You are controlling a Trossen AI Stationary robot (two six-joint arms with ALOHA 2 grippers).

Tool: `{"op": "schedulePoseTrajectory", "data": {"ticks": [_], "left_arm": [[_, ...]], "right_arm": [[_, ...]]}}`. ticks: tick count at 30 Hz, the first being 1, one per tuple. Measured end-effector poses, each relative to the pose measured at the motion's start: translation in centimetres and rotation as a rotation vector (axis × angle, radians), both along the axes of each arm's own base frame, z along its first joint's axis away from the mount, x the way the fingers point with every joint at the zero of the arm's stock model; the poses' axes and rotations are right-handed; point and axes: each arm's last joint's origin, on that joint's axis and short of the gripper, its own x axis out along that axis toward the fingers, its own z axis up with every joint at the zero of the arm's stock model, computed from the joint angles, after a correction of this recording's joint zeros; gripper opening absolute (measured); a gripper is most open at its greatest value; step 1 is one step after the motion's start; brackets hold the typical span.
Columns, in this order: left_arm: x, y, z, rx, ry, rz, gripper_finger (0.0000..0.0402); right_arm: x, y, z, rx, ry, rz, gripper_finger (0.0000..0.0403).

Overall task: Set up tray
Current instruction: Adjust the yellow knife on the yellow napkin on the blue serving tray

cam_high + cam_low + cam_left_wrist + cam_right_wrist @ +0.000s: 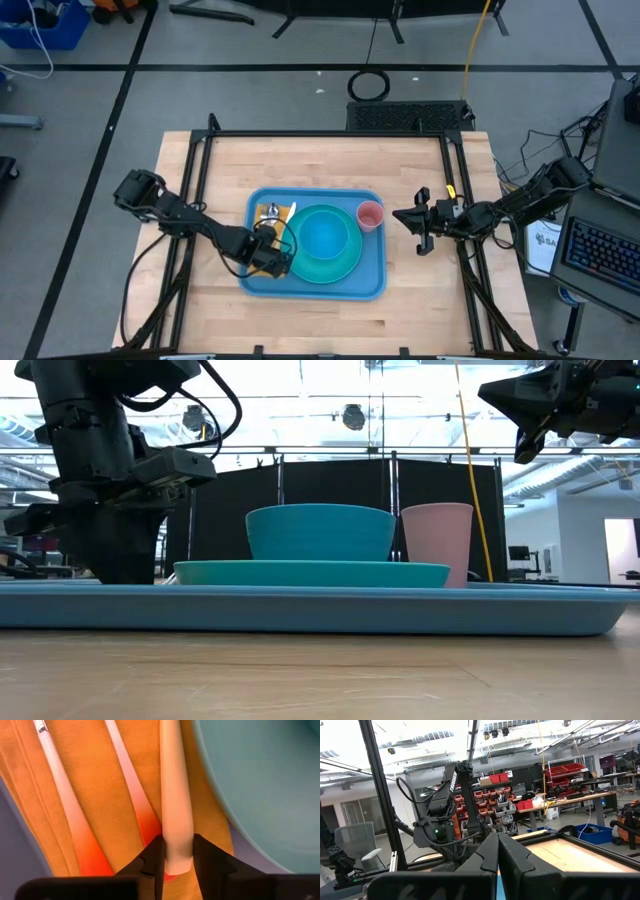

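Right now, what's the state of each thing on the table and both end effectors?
tray: flat on the table, loaded.
plate: on the tray.
bowl: upright on the plate.
pink cup: upright on the tray.
orange napkin: flat under utensils.
left end effector: closed around a utensil handle.
right end effector: shut, empty, raised.

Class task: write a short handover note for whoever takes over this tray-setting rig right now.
Left claw: fingers astride a pale utensil handle on the orange napkin, at the tray's left side; firm grip unclear.
Right claw: shut, empty, raised off the tray's right side.
Done: turquoise plate with blue bowl, pink cup, napkin and three utensils on the tray.
Left: probably settle this utensil, release, withdraw.
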Motion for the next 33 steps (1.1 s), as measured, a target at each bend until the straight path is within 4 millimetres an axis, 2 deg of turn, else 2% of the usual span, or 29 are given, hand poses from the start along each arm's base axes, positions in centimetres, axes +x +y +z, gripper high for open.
{"op": "schedulePoseTrajectory", "data": {"ticks": [11, 21, 33], "left_arm": [[-0.4, -1.3, 0.0, 0.025, -0.039, 0.031, 0.0091], [-1.3, -3.4, 0.1, 0.009, -0.1, 0.091, 0.0092], [-2.4, -5.3, 0.4, 0.088, -0.209, 0.12, 0.0092]], "right_arm": [[0.0, 0.0, 0.0, 0.0, 0.0, 0.0, 0.0], [0.0, 0.0, 0.0, 0.0, 0.001, -0.001, 0.0], [0.0, 0.0, 0.0, 0.0, 0.001, 0.0, 0.0]]}}
